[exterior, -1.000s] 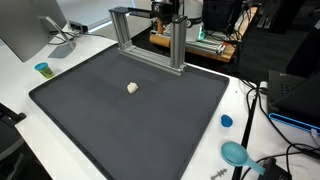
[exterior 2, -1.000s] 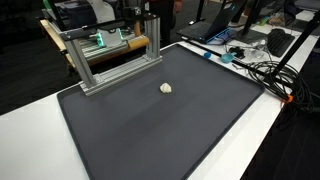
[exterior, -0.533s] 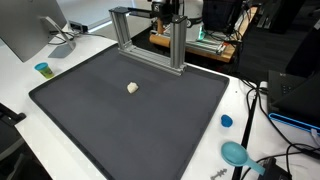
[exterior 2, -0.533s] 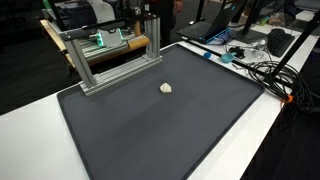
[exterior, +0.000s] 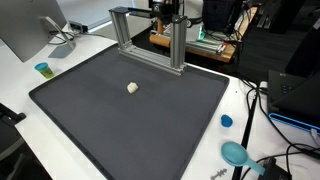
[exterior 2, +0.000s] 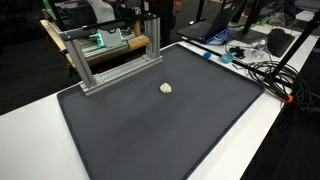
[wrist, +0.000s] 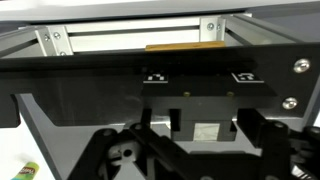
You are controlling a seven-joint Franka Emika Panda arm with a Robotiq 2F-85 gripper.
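My gripper is up at the far side of the table, by the top of an aluminium frame. It shows only as a dark shape in both exterior views. In the wrist view its two dark fingers stand apart, facing the frame's dark panel at close range. A pale patch shows between them, and nothing looks gripped. A small white lump lies alone on the black mat, well away from the gripper.
A monitor and a small yellow-green cup stand at one side of the mat. A blue lid, a teal round tool and cables lie on the white table beside it. Behind the frame are benches with equipment.
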